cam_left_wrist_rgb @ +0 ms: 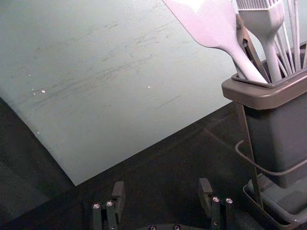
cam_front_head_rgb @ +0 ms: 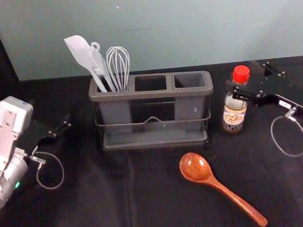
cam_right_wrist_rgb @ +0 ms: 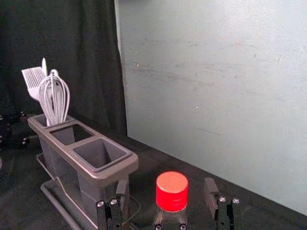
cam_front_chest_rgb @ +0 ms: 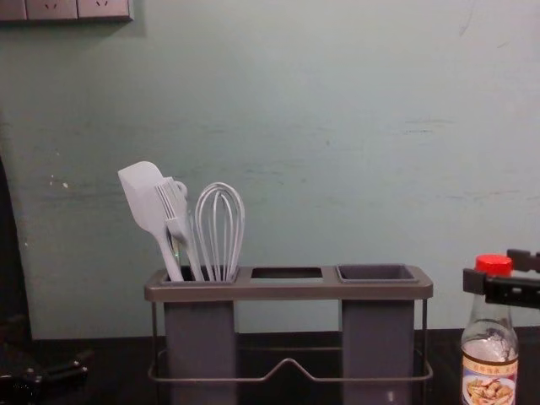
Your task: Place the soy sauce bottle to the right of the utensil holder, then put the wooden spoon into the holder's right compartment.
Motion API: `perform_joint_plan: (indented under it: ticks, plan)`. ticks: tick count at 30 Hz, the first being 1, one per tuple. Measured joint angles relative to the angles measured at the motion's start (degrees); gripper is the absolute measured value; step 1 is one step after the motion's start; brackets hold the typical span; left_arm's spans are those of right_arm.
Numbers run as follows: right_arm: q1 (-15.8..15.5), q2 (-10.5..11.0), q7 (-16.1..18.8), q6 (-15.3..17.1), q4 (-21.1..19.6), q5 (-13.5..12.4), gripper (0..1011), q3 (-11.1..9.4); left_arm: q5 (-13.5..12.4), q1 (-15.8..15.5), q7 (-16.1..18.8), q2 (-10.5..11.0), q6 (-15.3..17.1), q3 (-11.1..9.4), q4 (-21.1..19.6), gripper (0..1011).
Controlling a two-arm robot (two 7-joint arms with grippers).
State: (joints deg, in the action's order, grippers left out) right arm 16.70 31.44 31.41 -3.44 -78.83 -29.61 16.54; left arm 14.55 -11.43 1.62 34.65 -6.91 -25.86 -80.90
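The soy sauce bottle (cam_front_head_rgb: 234,113), red-capped, stands upright just right of the utensil holder (cam_front_head_rgb: 151,94), apart from it. My right gripper (cam_front_head_rgb: 243,78) is open around the bottle's upper part; in the right wrist view the red cap (cam_right_wrist_rgb: 171,191) lies between the spread fingers of my right gripper (cam_right_wrist_rgb: 166,186). In the chest view one finger crosses in front of the neck (cam_front_chest_rgb: 489,310). The wooden spoon (cam_front_head_rgb: 220,186) lies on the dark table, bowl toward the holder. My left gripper (cam_front_head_rgb: 61,128) is left of the holder; its wrist view shows the left gripper (cam_left_wrist_rgb: 162,183) open and holding nothing.
A white spatula (cam_front_head_rgb: 82,53), a brush and a whisk (cam_front_head_rgb: 118,65) stand in the holder's left compartment. Its middle and right (cam_front_head_rgb: 189,80) compartments are empty. Behind the table rises a pale wall (cam_front_chest_rgb: 337,126), with sockets (cam_front_chest_rgb: 76,8) at upper left.
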Motion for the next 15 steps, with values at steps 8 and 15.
perform_joint_plan:
  ticks: [8, 15]
  plan:
    - [-2.35, 1.12, -1.28, -0.57, -4.67, 0.09, 1003, -2.14, 0.00, 0.00, 0.00, 0.00, 0.00, 0.00, 0.00, 1005]
    - [-5.50, 2.76, -2.02, -0.37, -10.56, -0.49, 1003, -4.17, 0.00, 0.00, 0.00, 0.00, 0.00, 0.00, 0.00, 1005]
